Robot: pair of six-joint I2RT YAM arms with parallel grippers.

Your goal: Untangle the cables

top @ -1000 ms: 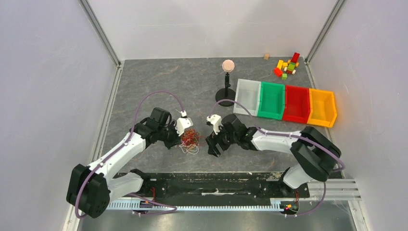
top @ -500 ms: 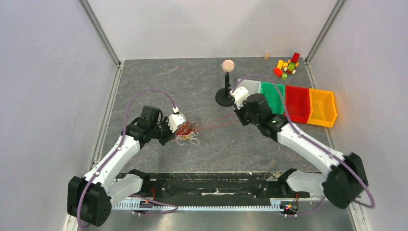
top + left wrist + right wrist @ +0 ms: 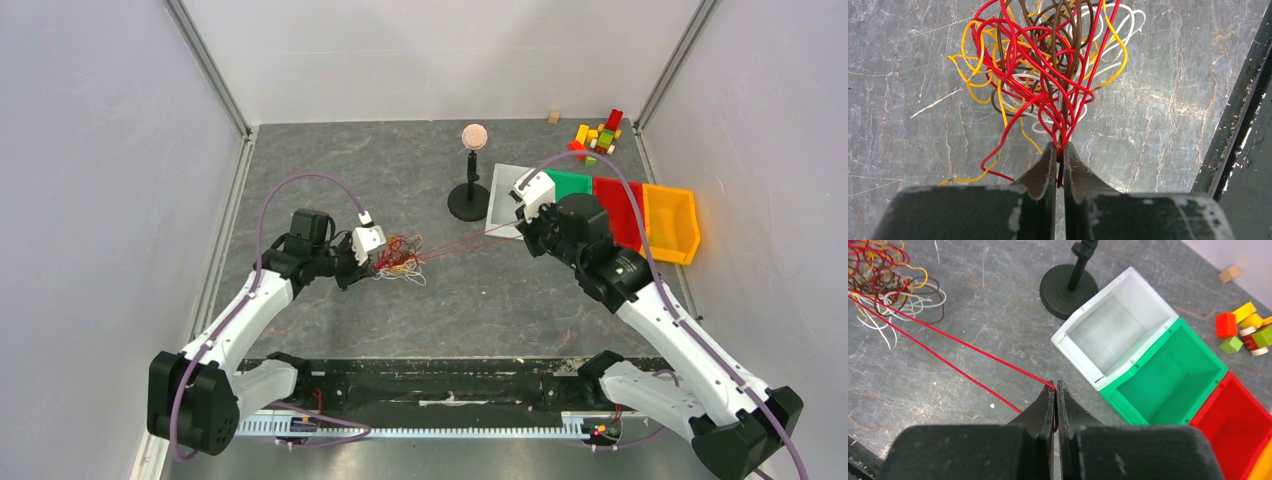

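The cables (image 3: 398, 258) form a small tangle of red, orange, brown and white wires (image 3: 1048, 65) on the grey floor left of centre. My left gripper (image 3: 1058, 150) is shut on the near side of the tangle, pinching several red strands; from above, the left gripper (image 3: 372, 262) sits at the tangle's left edge. A red cable (image 3: 953, 352) runs doubled and taut from the tangle (image 3: 885, 275) to my right gripper (image 3: 1055, 386), which is shut on its loop. From overhead the right gripper (image 3: 525, 228) hangs near the white bin, the red cable (image 3: 465, 244) stretched between both arms.
A row of white (image 3: 515, 200), green (image 3: 568, 185), red and yellow (image 3: 672, 220) bins lies right of centre. A black stand with a pink ball (image 3: 470, 190) rises just left of the white bin. Coloured blocks (image 3: 598, 135) are scattered at the back right corner.
My right gripper has shut on a red cable and pulled it away to the right and back, drawing it taut out of the tangle. The left arm shifted slightly back, keeping its hold.
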